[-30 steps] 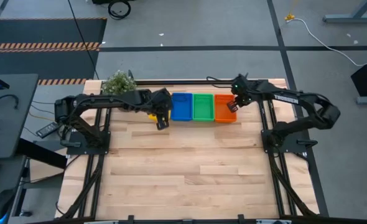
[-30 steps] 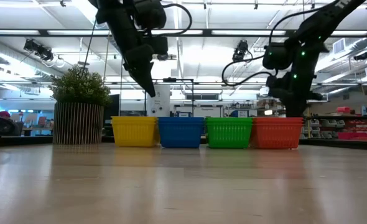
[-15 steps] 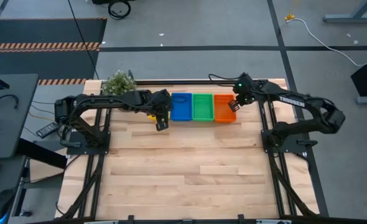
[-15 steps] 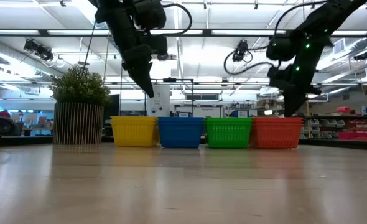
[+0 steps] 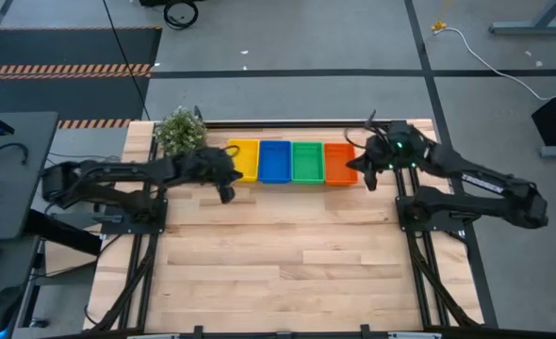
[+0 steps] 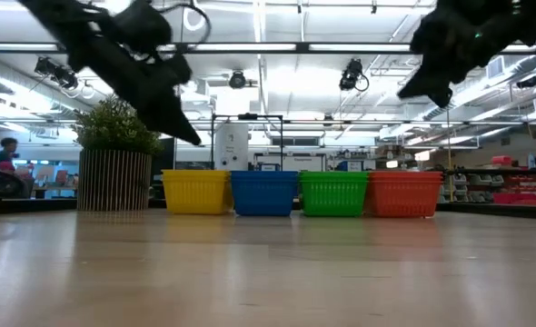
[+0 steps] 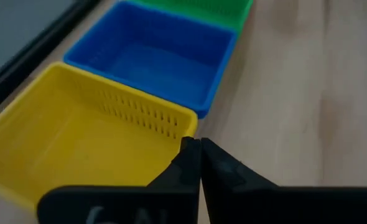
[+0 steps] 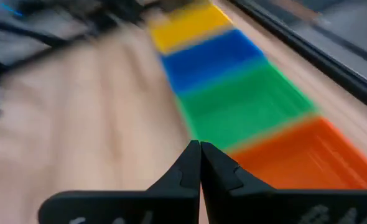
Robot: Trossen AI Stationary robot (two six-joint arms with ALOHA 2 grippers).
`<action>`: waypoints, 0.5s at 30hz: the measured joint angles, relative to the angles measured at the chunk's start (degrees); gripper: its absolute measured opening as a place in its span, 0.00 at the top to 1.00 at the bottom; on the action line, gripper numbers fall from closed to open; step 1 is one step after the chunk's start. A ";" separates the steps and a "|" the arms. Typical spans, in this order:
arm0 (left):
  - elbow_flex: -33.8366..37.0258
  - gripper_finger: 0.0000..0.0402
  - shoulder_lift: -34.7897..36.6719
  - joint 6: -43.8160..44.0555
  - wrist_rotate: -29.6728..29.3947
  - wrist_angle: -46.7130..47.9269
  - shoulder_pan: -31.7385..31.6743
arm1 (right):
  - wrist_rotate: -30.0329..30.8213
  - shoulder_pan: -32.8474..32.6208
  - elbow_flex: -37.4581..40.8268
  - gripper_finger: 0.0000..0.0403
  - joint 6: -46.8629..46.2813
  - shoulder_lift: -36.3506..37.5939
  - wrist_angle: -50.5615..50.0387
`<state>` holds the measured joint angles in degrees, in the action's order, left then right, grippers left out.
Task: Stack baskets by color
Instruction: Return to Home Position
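Four baskets stand side by side in a row near the table's far edge, bottoms on the wood: yellow (image 5: 243,160), blue (image 5: 274,161), green (image 5: 307,161) and orange (image 5: 338,162). My left gripper (image 5: 226,193) is shut and hangs just on the near-left side of the yellow basket (image 7: 78,143), above the table and touching nothing. My right gripper (image 5: 366,181) is shut too. It hovers off the orange basket's (image 8: 295,162) near right corner and is raised well above the row in the low view (image 6: 424,91).
A small potted green plant (image 5: 180,129) stands at the far left corner, next to the yellow basket (image 6: 195,191). A dark rail (image 5: 287,122) runs along the table's far edge. The bare wooden tabletop (image 5: 278,254) stretches from the baskets to the near edge.
My left gripper has drawn back from over the yellow basket toward the table's left edge, sinking a little, and that basket now mostly shows. My right gripper has pulled away from the orange basket toward the right and near, rising and tipping closer to level. The baskets have not moved.
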<state>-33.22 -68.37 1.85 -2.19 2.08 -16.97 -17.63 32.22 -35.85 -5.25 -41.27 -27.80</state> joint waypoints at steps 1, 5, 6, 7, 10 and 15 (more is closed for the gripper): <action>1.22 0.96 2.34 1.65 -0.03 -0.40 0.00 | -0.75 -1.57 1.79 0.98 -1.35 1.90 3.31; 3.00 0.96 9.96 4.98 0.15 0.38 0.21 | -1.58 -8.25 10.65 0.98 -8.46 8.89 15.60; 3.00 0.96 11.60 4.99 0.09 0.35 0.20 | -1.58 -9.90 12.85 0.98 -10.04 10.48 18.57; 3.00 0.97 13.08 4.86 -0.11 0.64 0.19 | -1.58 -11.49 14.95 0.98 -11.30 12.12 21.64; 3.00 0.98 15.96 4.54 -1.35 0.75 0.20 | -1.14 -16.01 19.99 0.98 -14.17 16.65 26.52; 3.00 0.96 16.82 5.29 -3.14 0.87 0.15 | 5.88 -23.10 24.70 0.98 -14.45 24.75 26.85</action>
<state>-30.22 -51.54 7.14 -5.33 2.95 -16.82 -11.75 9.13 -11.15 -19.69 -16.51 -0.95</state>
